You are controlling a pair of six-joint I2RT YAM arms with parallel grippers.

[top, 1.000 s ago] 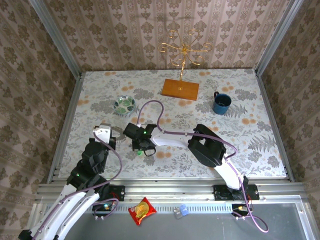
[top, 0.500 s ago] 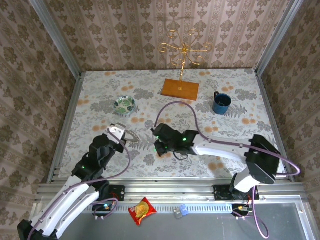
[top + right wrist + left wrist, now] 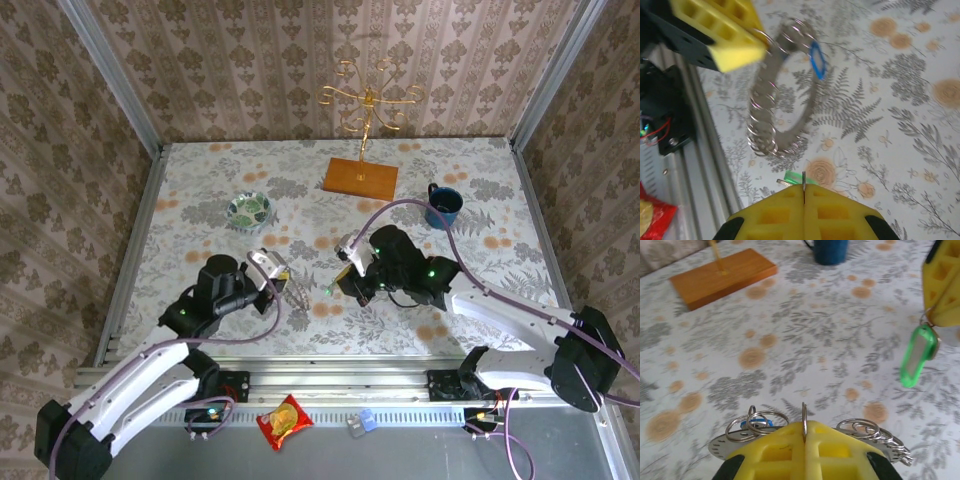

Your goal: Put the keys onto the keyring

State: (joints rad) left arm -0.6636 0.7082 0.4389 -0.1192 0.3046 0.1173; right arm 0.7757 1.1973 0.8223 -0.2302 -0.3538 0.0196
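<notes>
Over the floral desk, we saw the left tool pinching the keyring. The right tool pinched the green key.

The left arm is stretched from its base at seven o'clock up toward one o'clock. Its wrist is turned so that the left gripper is aimed at two o'clock, with the jaws pressed together on the rim of the keyring. The right arm is bent wide at four o'clock and its forearm is run toward ten o'clock. There the right gripper is pointed at eight o'clock, close to the left one, with its jaws clamped on the thin ring of the green key.
</notes>
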